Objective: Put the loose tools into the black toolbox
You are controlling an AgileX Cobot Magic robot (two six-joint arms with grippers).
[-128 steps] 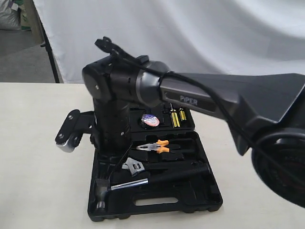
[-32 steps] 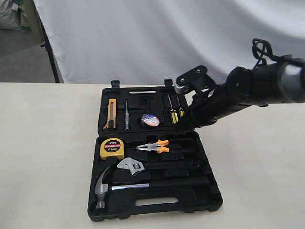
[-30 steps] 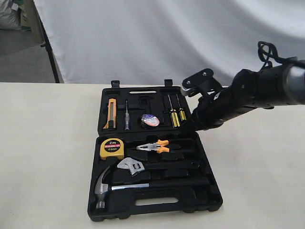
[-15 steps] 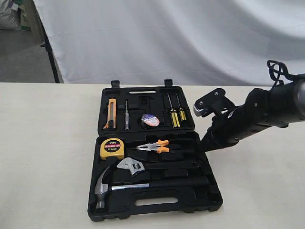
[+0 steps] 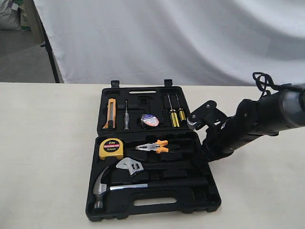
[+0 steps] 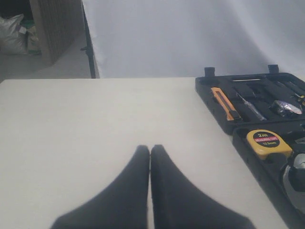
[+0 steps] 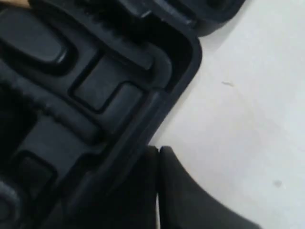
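Observation:
The black toolbox [image 5: 190,204] lies open on the table, both halves flat. In its near half rest the claw hammer [image 5: 102,185] and the adjustable wrench [image 5: 131,166]. The dark tape roll [image 5: 149,120] sits in the far half. My right gripper [image 5: 207,152] is shut, low at the near half's right edge. In the right wrist view the right gripper [image 7: 158,150] touches the toolbox [image 7: 114,95] rim along its right side. My left gripper [image 6: 150,149] is shut and empty over bare table, left of the toolbox [image 6: 208,93]; the exterior view does not show it.
A yellow tape measure [image 5: 112,149] and orange-handled pliers [image 5: 155,146] lie in the near half. A yellow utility knife [image 5: 111,113] and screwdrivers [image 5: 174,114] fill the far half. A white backdrop hangs behind the table.
The right arm swung from over the toolbox out to the right, then dropped back in against the near half's right edge. The near half shifted slightly left.

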